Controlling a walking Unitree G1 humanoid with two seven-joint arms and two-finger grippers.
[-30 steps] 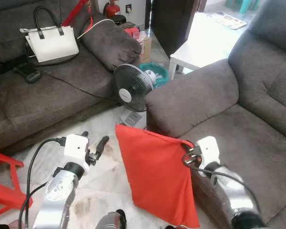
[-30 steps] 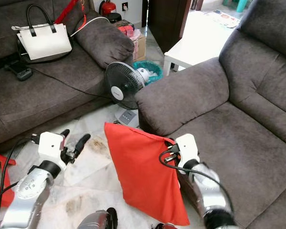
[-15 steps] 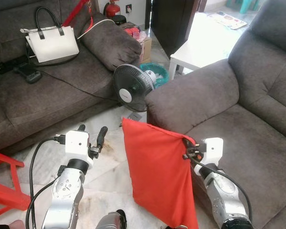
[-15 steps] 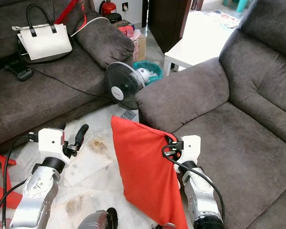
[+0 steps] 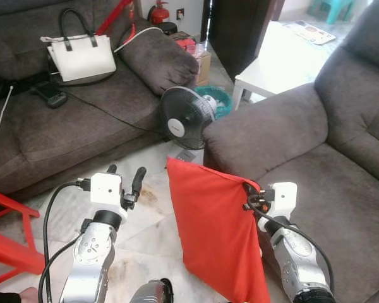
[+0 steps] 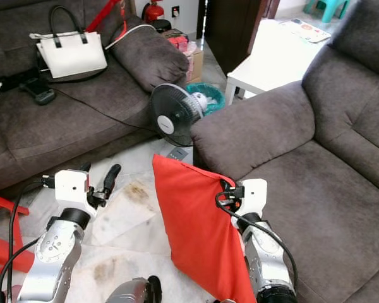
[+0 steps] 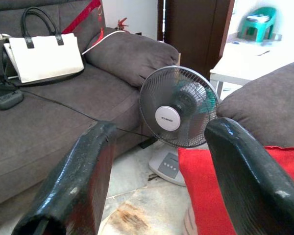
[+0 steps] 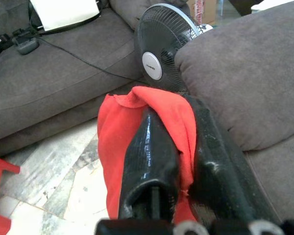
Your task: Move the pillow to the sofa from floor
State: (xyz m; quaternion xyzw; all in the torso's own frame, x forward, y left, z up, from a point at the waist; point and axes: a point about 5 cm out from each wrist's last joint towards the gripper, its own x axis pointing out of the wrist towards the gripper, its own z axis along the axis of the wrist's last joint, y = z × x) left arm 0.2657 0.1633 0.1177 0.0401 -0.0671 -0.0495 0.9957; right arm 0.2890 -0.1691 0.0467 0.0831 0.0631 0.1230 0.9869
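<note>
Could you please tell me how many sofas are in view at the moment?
2: one sofa on the left holding the white handbag, one sofa on the right beside the red pillow.

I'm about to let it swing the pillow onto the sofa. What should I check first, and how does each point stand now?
1. Right gripper shut on the red pillow: ok, a corner is pinched.
2. Pillow off the floor: cannot tell, its lower end is out of view.
3. Sofa seat free to receive it: ok.
4. Fan clear of the swing: not ok, it stands close behind the pillow.
5. Left gripper open and apart from the pillow: ok.
</note>
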